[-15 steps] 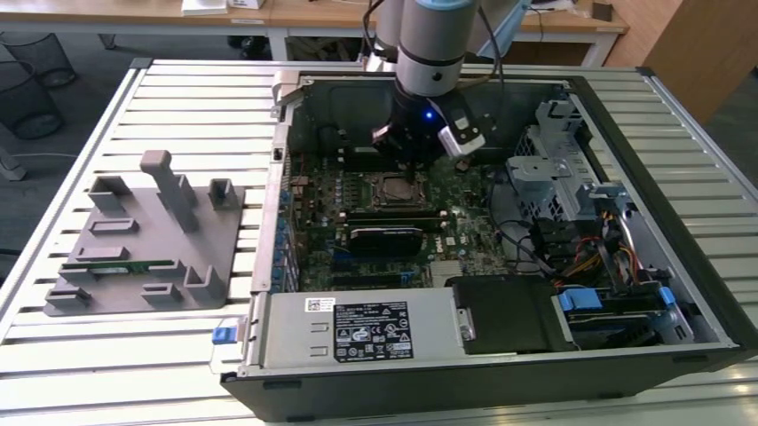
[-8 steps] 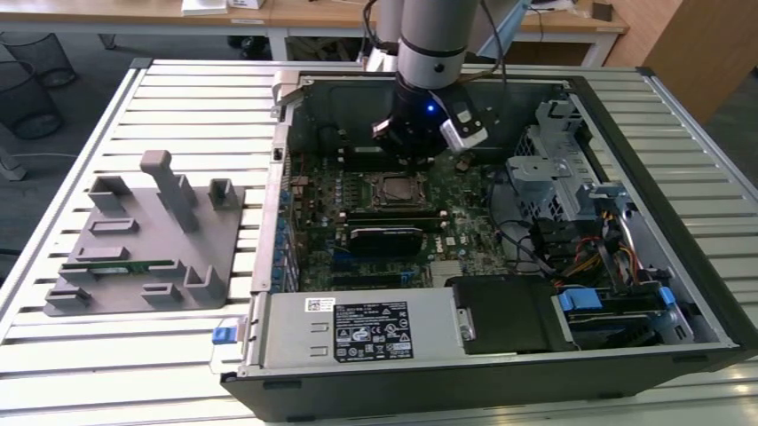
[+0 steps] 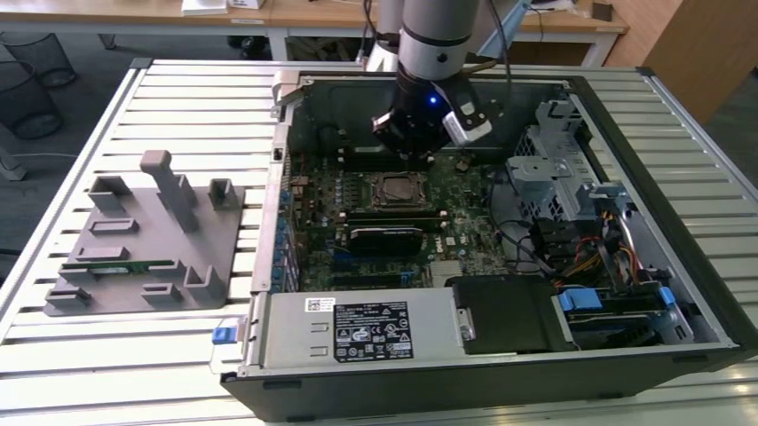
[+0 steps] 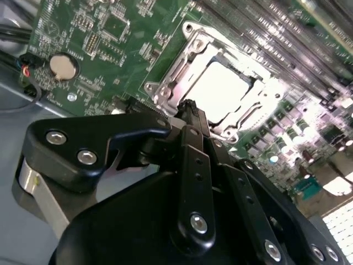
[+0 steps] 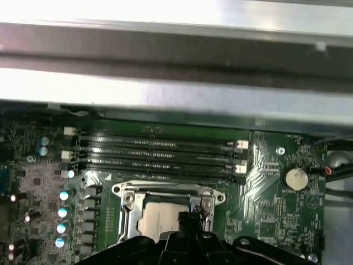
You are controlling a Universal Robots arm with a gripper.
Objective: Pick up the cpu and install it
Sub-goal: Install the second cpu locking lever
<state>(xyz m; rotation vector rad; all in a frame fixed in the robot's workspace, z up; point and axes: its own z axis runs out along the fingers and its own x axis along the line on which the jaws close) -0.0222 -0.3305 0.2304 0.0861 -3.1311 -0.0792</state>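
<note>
Gripper (image 4: 190, 107) above socket — cpu (image 4: 220, 91) seated (silver).

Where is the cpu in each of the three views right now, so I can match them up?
Exterior view: the cpu lies in the socket at the motherboard's middle, just below the gripper.
Second wrist view: the cpu sits bright inside the metal socket frame, just past the gripper's tip.
First wrist view: the cpu lies in the frame, below the memory slots.
Shared landmark: the socket frame.
</note>
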